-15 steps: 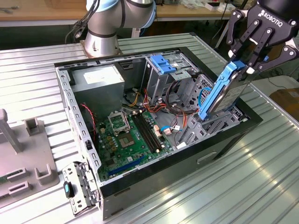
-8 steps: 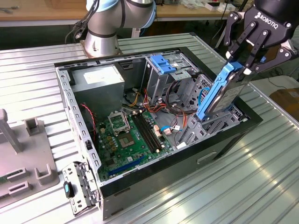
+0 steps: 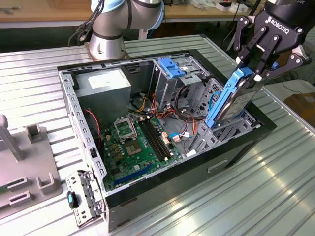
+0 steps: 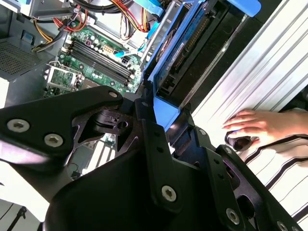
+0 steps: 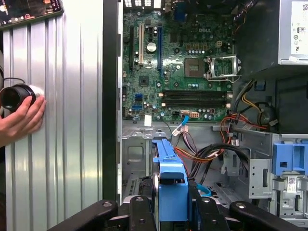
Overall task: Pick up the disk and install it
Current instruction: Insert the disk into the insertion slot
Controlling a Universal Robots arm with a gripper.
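The disk (image 3: 235,98), a grey drive in a bright blue carrier rail, stands steeply tilted over the open computer case (image 3: 74,115), at the case's corner on the exterior view's right. Its lower end dips into the bay beside the grey metal brackets there. My black gripper (image 3: 252,73) is shut on the disk's upper end, fingers clamping the blue rail. In the second wrist view the disk (image 4: 187,43) runs away from my gripper (image 4: 161,115) toward the case. In the first wrist view the blue carrier (image 5: 171,185) sits between my fingers (image 5: 137,207), above the bay.
Inside the case lie a green motherboard (image 3: 133,142), a silver power supply (image 3: 103,83), an upright drive cage with a blue top (image 3: 172,69) and loose coloured cables (image 3: 184,115). A person's hand (image 5: 19,118) rests on a black round object (image 5: 13,96) on the ribbed table. A grey fixture (image 3: 24,167) stands at the exterior view's left.
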